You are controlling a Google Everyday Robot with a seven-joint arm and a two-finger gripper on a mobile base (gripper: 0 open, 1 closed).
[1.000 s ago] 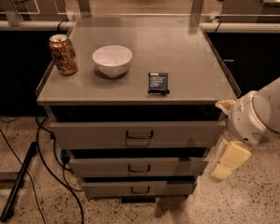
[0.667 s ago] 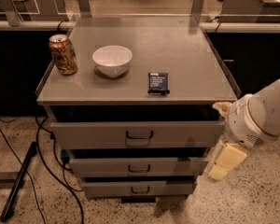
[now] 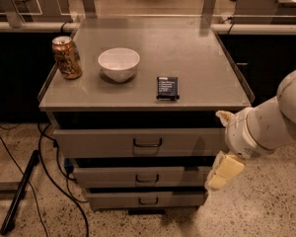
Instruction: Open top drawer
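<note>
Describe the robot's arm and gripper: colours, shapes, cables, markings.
The arm is smooth, white and rounded, built of bulbous shells. The gripper, low beside the right end of the top drawer, is blocky and pale yellow. A few small dark marks show on the wrist.

The cream-yellow gripper (image 3: pixel 223 151) is seen at the right end of the drawer fronts, carried on a white rounded arm (image 3: pixel 274 122). Just to its left, the wide grey metal top drawer (image 3: pixel 98 143) is marked by a small dark loop handle (image 3: pixel 147 142). Up and to the left of the gripper, a small dark blue packet with pale lettering (image 3: pixel 167 87), a plain white round bowl (image 3: pixel 119 63) and a gold-and-brown patterned drink can (image 3: pixel 67 57) are set against the dull grey metal cabinet top (image 3: pixel 192 48). Below the gripper, a beige floor speckled with darker flecks (image 3: pixel 269 209) is shown.
</note>
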